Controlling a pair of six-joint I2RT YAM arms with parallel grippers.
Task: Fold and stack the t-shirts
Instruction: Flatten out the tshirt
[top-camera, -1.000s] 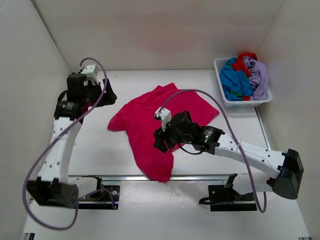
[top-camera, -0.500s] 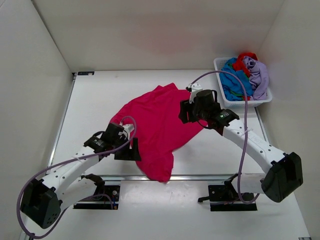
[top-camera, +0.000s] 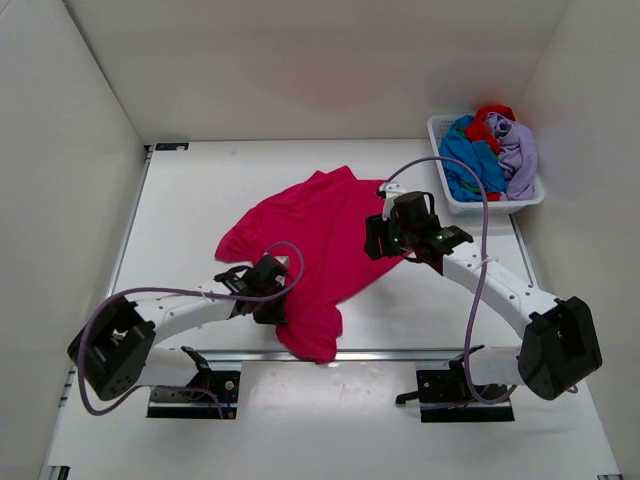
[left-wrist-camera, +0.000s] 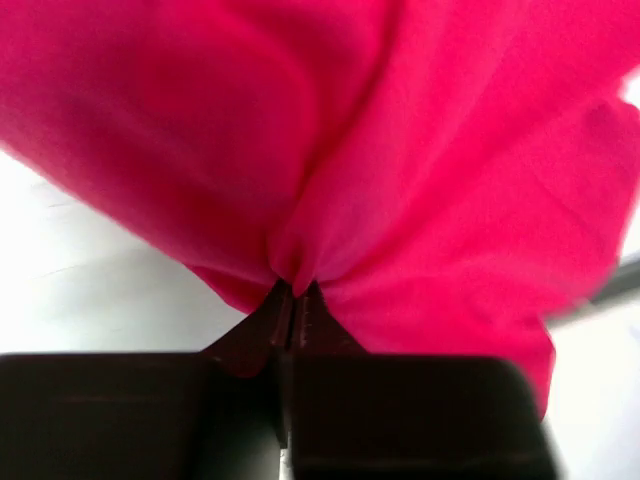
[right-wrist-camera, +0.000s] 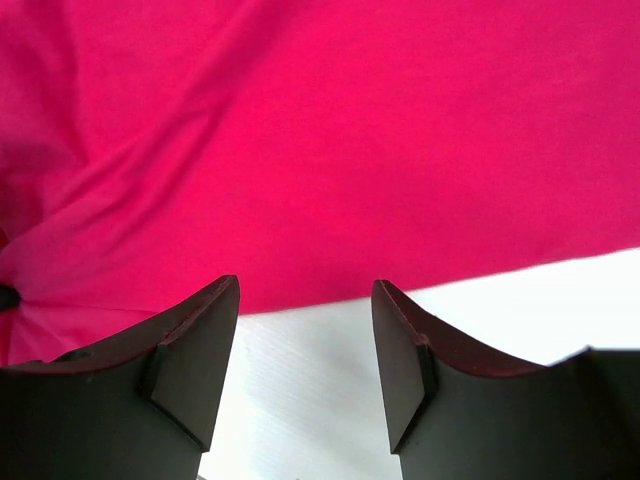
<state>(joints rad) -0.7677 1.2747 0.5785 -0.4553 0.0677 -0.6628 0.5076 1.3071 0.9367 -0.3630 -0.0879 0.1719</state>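
A magenta-pink t-shirt (top-camera: 320, 225) lies rumpled in the middle of the table. My left gripper (top-camera: 275, 303) sits low at the shirt's near left edge. In the left wrist view this gripper (left-wrist-camera: 293, 290) is shut on a pinched fold of the pink cloth (left-wrist-camera: 400, 150). My right gripper (top-camera: 378, 243) hovers at the shirt's right edge. The right wrist view shows that gripper (right-wrist-camera: 305, 283) open, bare white table between its fingers and the shirt's hem (right-wrist-camera: 350, 130) just ahead of the tips. Blue (top-camera: 468, 160), red (top-camera: 492, 118) and lavender (top-camera: 518, 155) t-shirts are piled in the basket.
The white slatted basket (top-camera: 490, 206) stands at the back right corner, close to the right wall. White walls enclose the table on the left, back and right. A metal rail (top-camera: 400, 353) runs along the near edge by the arm bases.
My left arm swung from the back left down to the shirt's near left edge and closed on the cloth. My right gripper moved from mid-shirt to the shirt's right edge.
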